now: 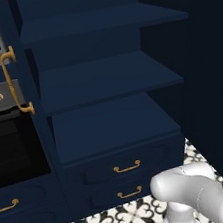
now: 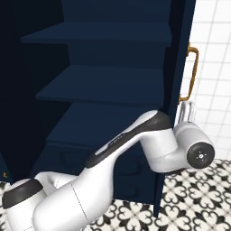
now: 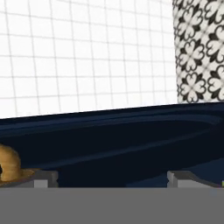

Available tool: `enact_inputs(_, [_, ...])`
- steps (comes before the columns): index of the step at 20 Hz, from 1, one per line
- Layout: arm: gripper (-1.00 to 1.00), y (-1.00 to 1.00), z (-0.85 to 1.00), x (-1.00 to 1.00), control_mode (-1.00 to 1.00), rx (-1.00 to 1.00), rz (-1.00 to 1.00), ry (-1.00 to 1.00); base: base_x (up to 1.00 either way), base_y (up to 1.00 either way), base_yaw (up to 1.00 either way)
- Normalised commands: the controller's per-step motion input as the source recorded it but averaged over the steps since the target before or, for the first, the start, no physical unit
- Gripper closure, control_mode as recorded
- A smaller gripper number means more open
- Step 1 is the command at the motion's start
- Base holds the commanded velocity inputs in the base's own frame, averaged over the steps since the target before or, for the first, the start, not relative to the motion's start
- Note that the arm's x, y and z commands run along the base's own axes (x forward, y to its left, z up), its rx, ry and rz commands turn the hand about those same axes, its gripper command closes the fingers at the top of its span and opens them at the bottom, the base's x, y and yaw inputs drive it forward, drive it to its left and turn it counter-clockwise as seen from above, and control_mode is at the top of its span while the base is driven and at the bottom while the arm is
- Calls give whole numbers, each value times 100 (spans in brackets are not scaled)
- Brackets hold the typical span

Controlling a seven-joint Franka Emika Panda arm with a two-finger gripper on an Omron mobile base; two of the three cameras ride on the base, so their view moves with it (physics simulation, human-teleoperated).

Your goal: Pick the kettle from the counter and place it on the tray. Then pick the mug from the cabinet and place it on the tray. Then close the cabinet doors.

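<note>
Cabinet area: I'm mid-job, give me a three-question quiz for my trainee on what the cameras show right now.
1. True or false: the cabinet doors are shut.
2. Multiple choice: how many drawers with brass handles sit below the cabinet shelves? A) one B) two C) four
3. Short answer: in the hand view, is the gripper open or closed, and what does it face?

Key
1. False: both doors stand open, baring the shelves.
2. B.
3. Open, holding nothing; its fingertips stand wide apart before a navy door panel, with a brass handle at the left edge.
</note>
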Motion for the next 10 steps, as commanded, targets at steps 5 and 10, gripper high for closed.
enact_inputs(5, [-100, -7, -17, 54, -100, 5, 3, 0, 0, 0, 0])
enact_inputs(10, [-100, -4, -3, 26, -100, 4, 14, -4, 0, 0, 0])
